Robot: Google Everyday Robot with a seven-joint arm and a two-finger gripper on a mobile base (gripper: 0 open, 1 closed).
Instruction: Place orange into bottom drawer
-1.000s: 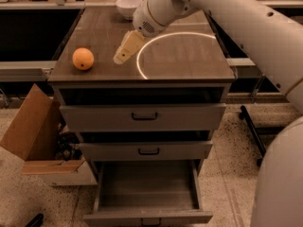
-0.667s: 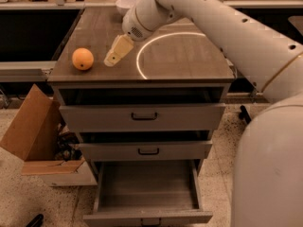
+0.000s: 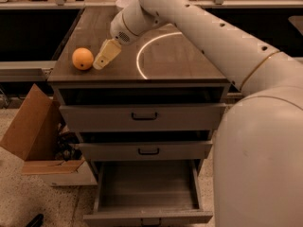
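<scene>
Hand (image 3: pixel 102 60) beside orange (image 3: pixel 83 58), bottom drawer (image 3: pixel 147 217) open below

Single high view, facing down past arm (image 3: pixel 213 37) onto cabinet (image 3: pixel 189 65), hand (image 3: pixel 101 62) upper-left

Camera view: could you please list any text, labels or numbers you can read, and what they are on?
None: no readable text shows on the orange, the bottom drawer, the upper drawers, the cardboard box or the arm. The gripper, beside the orange above the cabinet top, bears no marking either.
</scene>
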